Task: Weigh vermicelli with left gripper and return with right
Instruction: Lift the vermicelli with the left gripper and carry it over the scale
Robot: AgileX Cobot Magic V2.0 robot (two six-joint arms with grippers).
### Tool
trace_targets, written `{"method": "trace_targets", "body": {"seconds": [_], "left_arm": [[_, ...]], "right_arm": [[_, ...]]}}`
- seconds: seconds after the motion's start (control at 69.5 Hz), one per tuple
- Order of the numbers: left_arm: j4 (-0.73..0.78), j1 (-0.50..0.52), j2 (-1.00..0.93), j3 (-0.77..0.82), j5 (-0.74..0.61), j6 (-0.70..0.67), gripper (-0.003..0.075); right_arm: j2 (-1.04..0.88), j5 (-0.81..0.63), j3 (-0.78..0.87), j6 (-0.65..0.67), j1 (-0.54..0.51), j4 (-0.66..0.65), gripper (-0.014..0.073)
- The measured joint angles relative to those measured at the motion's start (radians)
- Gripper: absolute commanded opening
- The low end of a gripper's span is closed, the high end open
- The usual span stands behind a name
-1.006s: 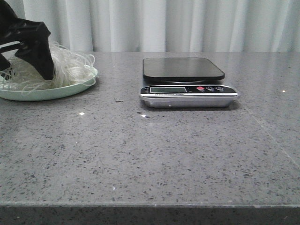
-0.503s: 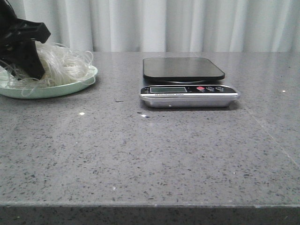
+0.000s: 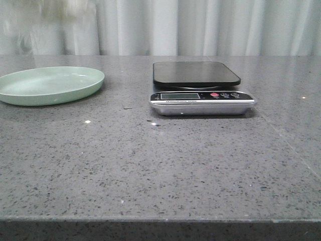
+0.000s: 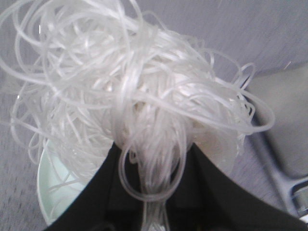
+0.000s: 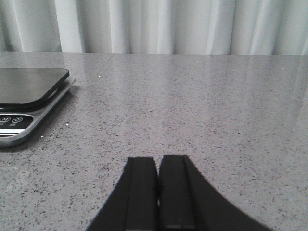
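Now lifted: the vermicelli (image 4: pixel 134 96), on the pale green plate (image 3: pixel 50 86) half a second ago, hangs clamped in the left gripper (image 4: pixel 154 192), a blur at upper left of the front view. Transfer toward the scale (image 3: pixel 196 74) likely follows. Right gripper (image 5: pixel 158 192) rests closed, empty.

Grey speckled stone table (image 3: pixel 165 165), small light glints on it. Pale pleated curtain (image 3: pixel 200 27) across the whole back. Even, soft light.
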Motion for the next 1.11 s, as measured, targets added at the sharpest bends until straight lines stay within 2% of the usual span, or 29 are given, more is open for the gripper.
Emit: {"method": "trace_targets", "body": {"seconds": [0.086, 0.187, 0.417, 0.561, 0.82, 1.107], "left_arm": [[-0.031, -0.028, -0.013, -0.057, 0.004, 0.000, 0.0134], [-0.055, -0.140, -0.013, -0.135, -0.002, 0.000, 0.0134], [-0.071, -0.351, 0.048, -0.163, -0.119, 0.000, 0.0134], [-0.071, -0.428, 0.143, -0.163, -0.177, 0.000, 0.0134], [-0.071, -0.460, 0.320, -0.163, -0.228, 0.000, 0.0134], [-0.059, -0.462, 0.421, -0.163, -0.237, 0.000, 0.0134]], "right_arm": [[0.000, 0.000, 0.000, 0.000, 0.000, 0.000, 0.0151], [0.000, 0.000, 0.000, 0.000, 0.000, 0.000, 0.0151], [0.000, 0.000, 0.000, 0.000, 0.000, 0.000, 0.0151], [0.000, 0.000, 0.000, 0.000, 0.000, 0.000, 0.0151], [0.000, 0.000, 0.000, 0.000, 0.000, 0.000, 0.0151], [0.000, 0.000, 0.000, 0.000, 0.000, 0.000, 0.0151]]}}
